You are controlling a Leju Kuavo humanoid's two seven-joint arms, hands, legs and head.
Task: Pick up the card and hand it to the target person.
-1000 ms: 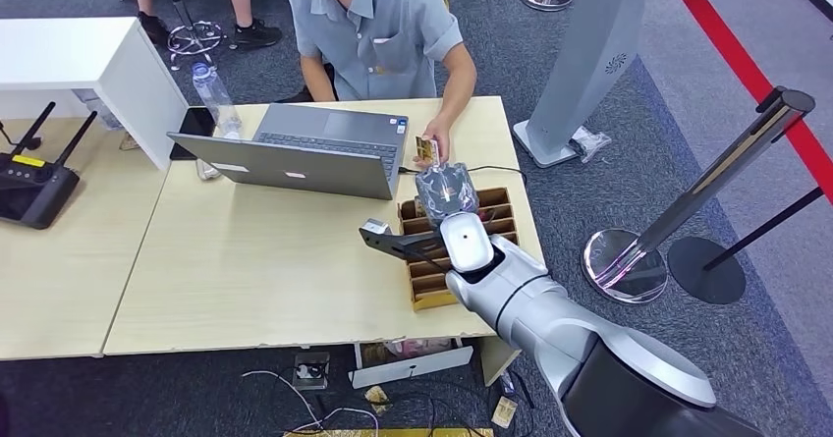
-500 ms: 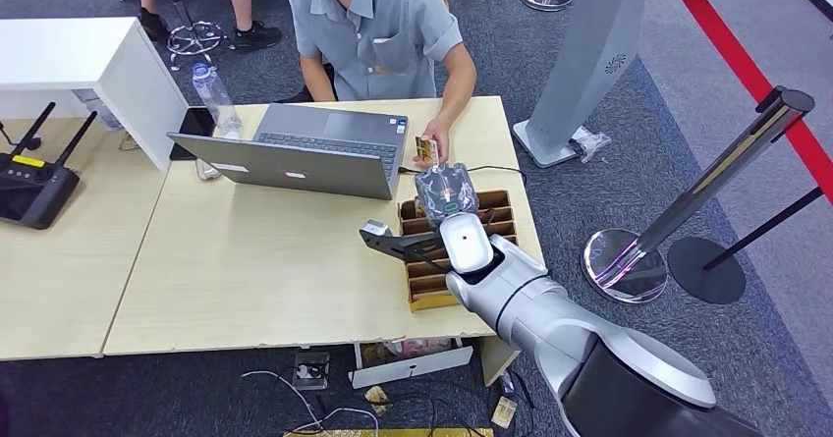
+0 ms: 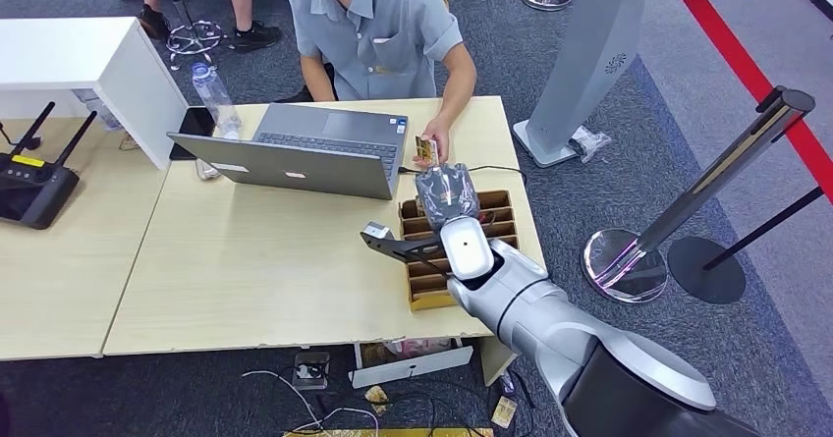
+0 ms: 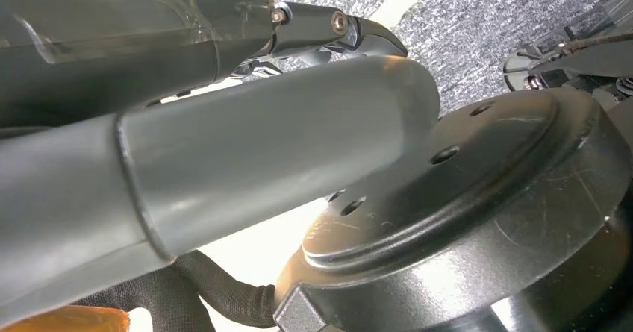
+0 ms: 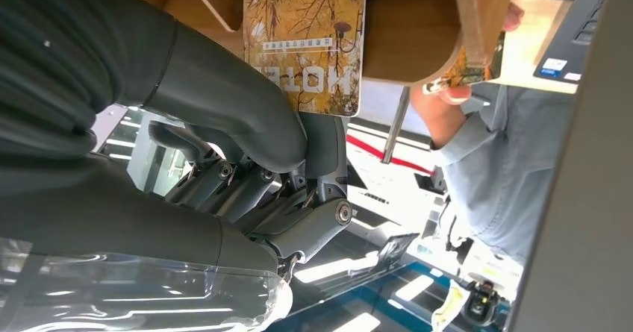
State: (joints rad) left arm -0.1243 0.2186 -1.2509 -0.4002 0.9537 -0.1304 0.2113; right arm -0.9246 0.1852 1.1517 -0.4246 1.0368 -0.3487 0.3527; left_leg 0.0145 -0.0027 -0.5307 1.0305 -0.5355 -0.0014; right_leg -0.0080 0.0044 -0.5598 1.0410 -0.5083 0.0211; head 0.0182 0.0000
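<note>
My right hand (image 3: 447,193) is over the far end of the wooden card box (image 3: 424,290) at the table's right edge, thumb & fingers (image 5: 224,101) pinching a card (image 5: 306,45) w/ yellow tree print. Text on it is upside down, reads "NOTE…". Person's hand (image 3: 438,148) holds another card (image 3: 425,149) just beyond mine, by the laptop (image 3: 295,157). Left hand (image 4: 186,160): can't tell its state.

Head view is evenly and brightly lit from overhead; shadows are soft, focus sharp. Glare is seen on the stanchion base (image 3: 625,262) and silver arm (image 3: 550,309). Wrist views are dimmer, with near parts blurred and bright blown-out background patches.
</note>
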